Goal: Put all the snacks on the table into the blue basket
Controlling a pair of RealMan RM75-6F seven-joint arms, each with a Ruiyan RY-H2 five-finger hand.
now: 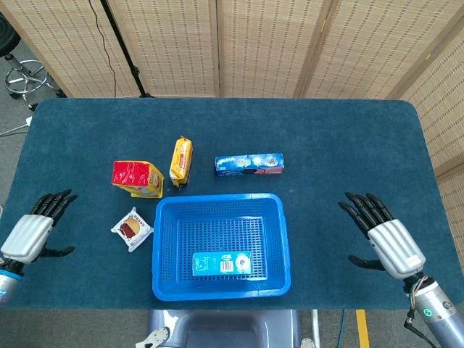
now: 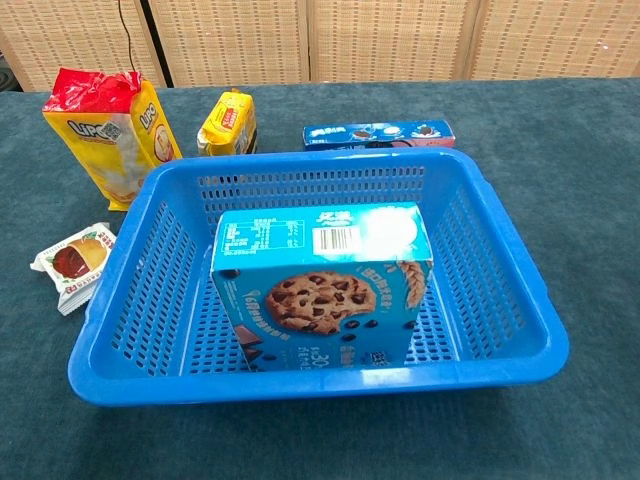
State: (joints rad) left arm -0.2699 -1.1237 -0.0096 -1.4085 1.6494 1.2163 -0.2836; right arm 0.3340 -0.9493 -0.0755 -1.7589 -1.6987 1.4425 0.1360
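Note:
The blue basket sits near the table's front edge with a blue cookie box inside. Behind it lie a long blue biscuit pack, a small yellow snack pack and a red-and-yellow bag. A small white wrapped snack lies left of the basket. My right hand hovers open over the table's right side. My left hand is open at the left edge. The chest view shows neither hand.
Woven folding screens stand behind the table. A stool and a stand's leg are on the floor at the back left.

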